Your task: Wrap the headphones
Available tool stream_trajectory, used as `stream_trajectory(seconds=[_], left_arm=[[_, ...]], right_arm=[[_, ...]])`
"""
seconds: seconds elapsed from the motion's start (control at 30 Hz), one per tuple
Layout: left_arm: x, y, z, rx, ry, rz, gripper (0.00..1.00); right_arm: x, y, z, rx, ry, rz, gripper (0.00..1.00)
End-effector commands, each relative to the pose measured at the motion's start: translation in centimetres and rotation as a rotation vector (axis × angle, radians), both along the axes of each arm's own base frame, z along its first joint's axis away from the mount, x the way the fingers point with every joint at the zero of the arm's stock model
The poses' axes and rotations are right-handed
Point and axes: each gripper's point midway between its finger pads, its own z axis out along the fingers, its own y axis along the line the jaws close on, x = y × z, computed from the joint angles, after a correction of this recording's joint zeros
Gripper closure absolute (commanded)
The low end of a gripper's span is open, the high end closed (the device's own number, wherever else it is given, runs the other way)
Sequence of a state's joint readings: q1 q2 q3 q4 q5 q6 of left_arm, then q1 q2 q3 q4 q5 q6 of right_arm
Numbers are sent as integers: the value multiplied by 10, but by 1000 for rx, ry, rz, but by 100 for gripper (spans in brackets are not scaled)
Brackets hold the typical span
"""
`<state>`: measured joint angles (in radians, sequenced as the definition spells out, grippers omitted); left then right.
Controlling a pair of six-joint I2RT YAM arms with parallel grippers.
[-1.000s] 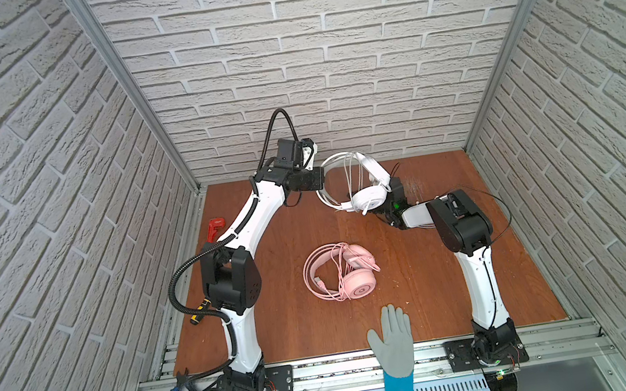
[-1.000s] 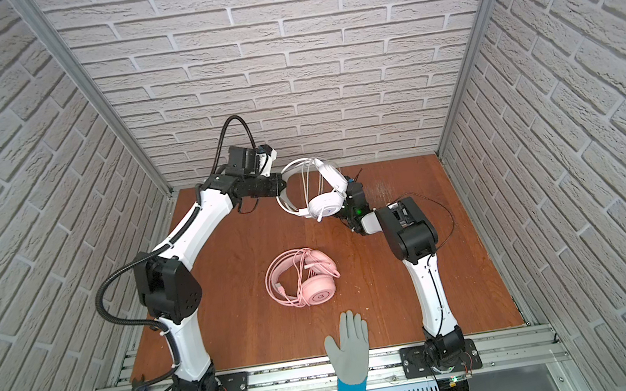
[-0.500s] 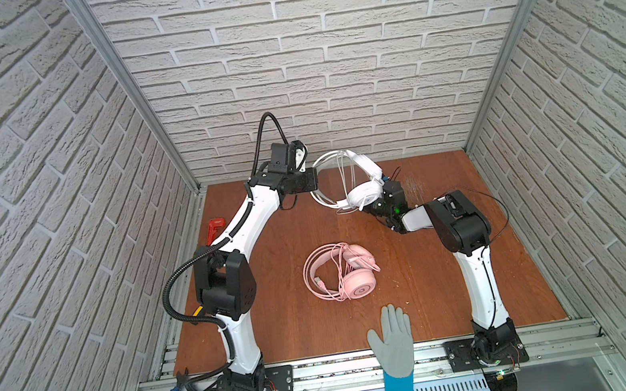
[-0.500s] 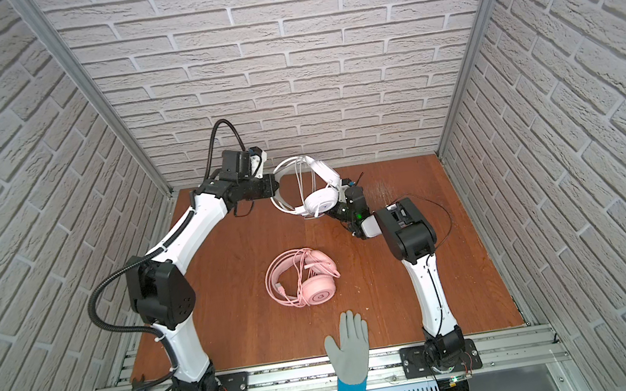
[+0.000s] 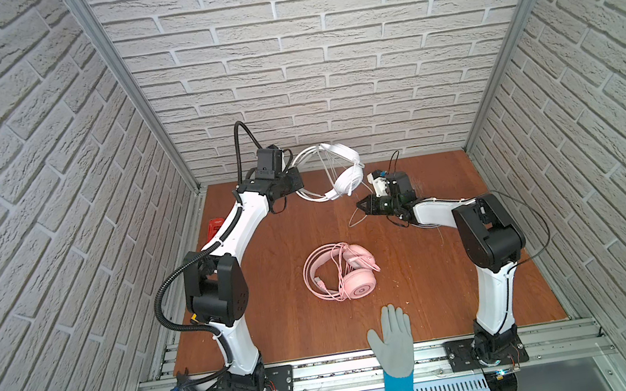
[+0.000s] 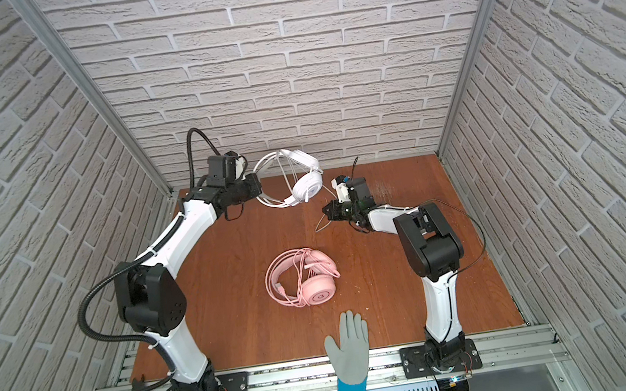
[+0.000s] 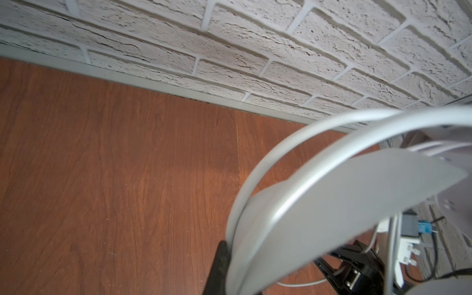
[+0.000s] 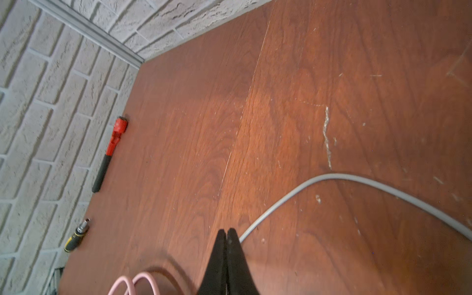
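**A:** Since both top views take in the whole tabletop [image 5: 435, 296], that's where the layout shows. The left claw [image 5: 294, 184] has the white headset [image 5: 347, 178] lifted off the wood near the back wall. It's clamped on the headband, with the earcups hanging out toward the middle. The pink headset [image 5: 340, 271] lies flat mid-tabletop, well apart from both claws, with its cable looped over it.

**B:** Yeah, the left wrist cam gives none of that. It's just the white headband, huge and blurry, with one black finger [image 7: 221, 265] pressed against its edge. The other finger is hidden behind the band.

**A:** What about the right claw [image 5: 361, 204]? From above it's low over the wood, just below the hanging earcup, tip aimed at the middle. It's too small there to read the jaws.

**B:** The right wrist cam is the useful one. Jaws pressed fully together, no gap. The white cable [image 8: 332, 175] curves across the frame and runs in right beside the fingertips. Can't tell if it's actually pinched or just tucked alongside.

**A:** That cam also catches a yellow-and-black screwdriver [image 8: 75, 236] by the side wall, near the red tool [image 8: 112, 148]. From above the red one shows beside the left arm, but I can't pick out the screwdriver for sure.

**B:** And only the top views show the grey glove [image 5: 392, 338] at the front edge.
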<state>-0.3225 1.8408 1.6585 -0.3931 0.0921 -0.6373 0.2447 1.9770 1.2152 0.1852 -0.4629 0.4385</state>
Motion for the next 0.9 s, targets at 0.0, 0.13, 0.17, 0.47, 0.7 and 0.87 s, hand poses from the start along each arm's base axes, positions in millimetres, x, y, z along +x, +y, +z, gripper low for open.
stream_trajectory(seconds=[0.0, 0.13, 0.17, 0.47, 0.7, 0.87], left_arm=[[14, 9, 60, -115, -167, 119, 100], [18, 14, 55, -113, -147, 177, 100], [18, 15, 54, -109, -142, 190, 100], [23, 25, 34, -43, -84, 272, 100], [24, 25, 24, 25, -45, 281, 100], [23, 28, 15, 66, -12, 291, 100]], right_arm=[[-17, -6, 16, -177, -62, 89, 94], [-35, -3, 20, -323, -105, 195, 94], [-39, -2, 21, -355, -114, 222, 94], [-81, 19, 42, -644, -306, 550, 94], [-105, 28, 48, -793, -372, 766, 95], [-111, 30, 57, -855, -415, 845, 95]])
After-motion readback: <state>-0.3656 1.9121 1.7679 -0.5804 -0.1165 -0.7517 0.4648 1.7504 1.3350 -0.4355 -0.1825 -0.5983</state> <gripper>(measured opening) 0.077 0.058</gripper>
